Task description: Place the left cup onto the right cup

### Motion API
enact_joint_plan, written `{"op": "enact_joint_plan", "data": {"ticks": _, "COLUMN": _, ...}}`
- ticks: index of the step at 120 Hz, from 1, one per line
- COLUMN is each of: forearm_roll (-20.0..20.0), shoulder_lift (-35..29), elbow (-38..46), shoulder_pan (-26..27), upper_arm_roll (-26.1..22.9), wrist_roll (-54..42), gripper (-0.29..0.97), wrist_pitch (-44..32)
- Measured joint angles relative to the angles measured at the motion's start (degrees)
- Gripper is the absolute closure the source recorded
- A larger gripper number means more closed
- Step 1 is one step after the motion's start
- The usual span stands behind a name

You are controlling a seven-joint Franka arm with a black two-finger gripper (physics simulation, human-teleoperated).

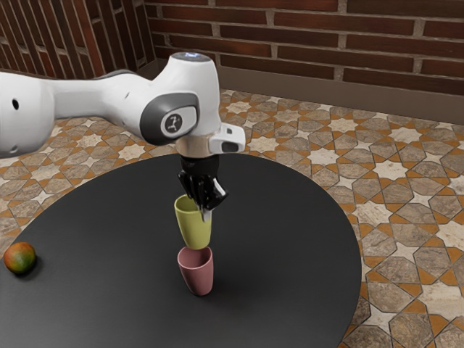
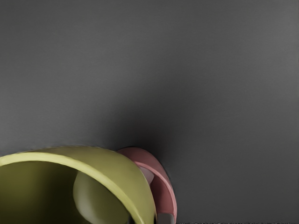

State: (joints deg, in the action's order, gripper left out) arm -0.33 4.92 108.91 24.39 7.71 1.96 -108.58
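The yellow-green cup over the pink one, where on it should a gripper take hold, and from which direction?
Probably its rim wall, from straight above, with one finger inside and one outside. The yellow-green cup stands upright with its mouth open upward, and its tapered sides might let a side pinch slip. The gripper holds it that way now, above the pink cup.

table: round, black, matte top (image 1: pixel 290 210); same dark surface in the wrist view (image 2: pixel 196 65)
fruit: small, round, red-orange with green patch (image 1: pixel 19 257); sits on table near its edge at the exterior view's left
floor: patterned star tiles, tan/brown/white (image 1: pixel 395 163)
wall: red brick (image 1: pixel 326 36)
baseboard: dark strip along the wall's foot (image 1: pixel 348 88)
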Motion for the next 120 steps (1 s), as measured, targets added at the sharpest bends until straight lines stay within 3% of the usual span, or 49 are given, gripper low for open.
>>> {"op": "enact_joint_plan", "data": {"ticks": 54, "forearm_roll": 0.7, "shoulder_lift": -3.1, "elbow": 3.8, "shoulder_pan": -1.3, "upper_arm_roll": -2.5, "wrist_roll": 6.2, "gripper": 0.79, "wrist_pitch": 0.0}}
{"op": "enact_joint_plan", "data": {"ticks": 120, "forearm_roll": 1.3, "shoulder_lift": -2.5, "elbow": 4.4, "shoulder_pan": -0.8, "upper_arm_roll": -4.0, "wrist_roll": 11.0, "gripper": 0.79, "wrist_pitch": -0.7}}
